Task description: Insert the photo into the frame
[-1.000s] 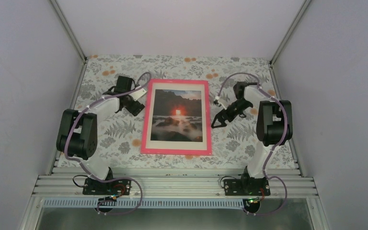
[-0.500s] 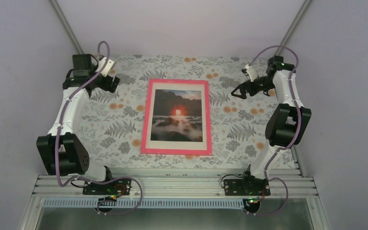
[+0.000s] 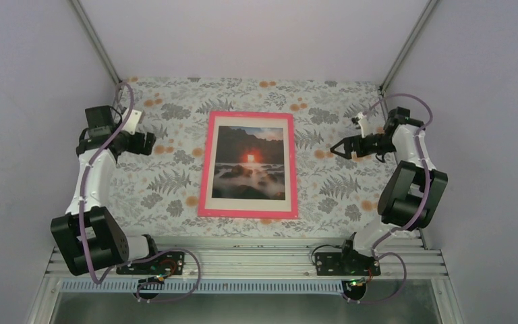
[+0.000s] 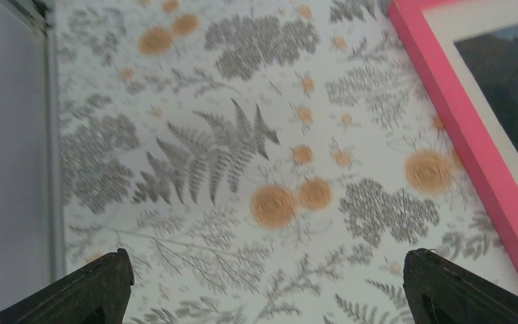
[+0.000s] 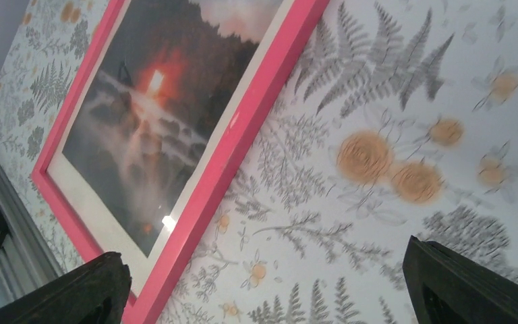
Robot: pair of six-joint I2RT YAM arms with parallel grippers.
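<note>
The frame, with its thin pink border, lies flat in the middle of the table. Inside it, under a white mat, sits the photo, a dark sunset with a glowing orange sun. My left gripper hovers open well left of the frame, with nothing between its fingers. The right gripper hangs open to the frame's right, also holding nothing. The left wrist view shows my left gripper over bare cloth and the frame at the right edge. In the right wrist view my right gripper looks onto the frame and photo.
A floral cloth with ferns and orange blossoms covers the table. Pale enclosure walls stand close on the left, right and back, with a metal post in each back corner. An aluminium rail carries both arm bases at the near edge.
Both arms left the frame's sides, swung up toward the back corners, then came partly back toward me along the side walls. Both grippers stayed open. Frame and photo have not moved.
</note>
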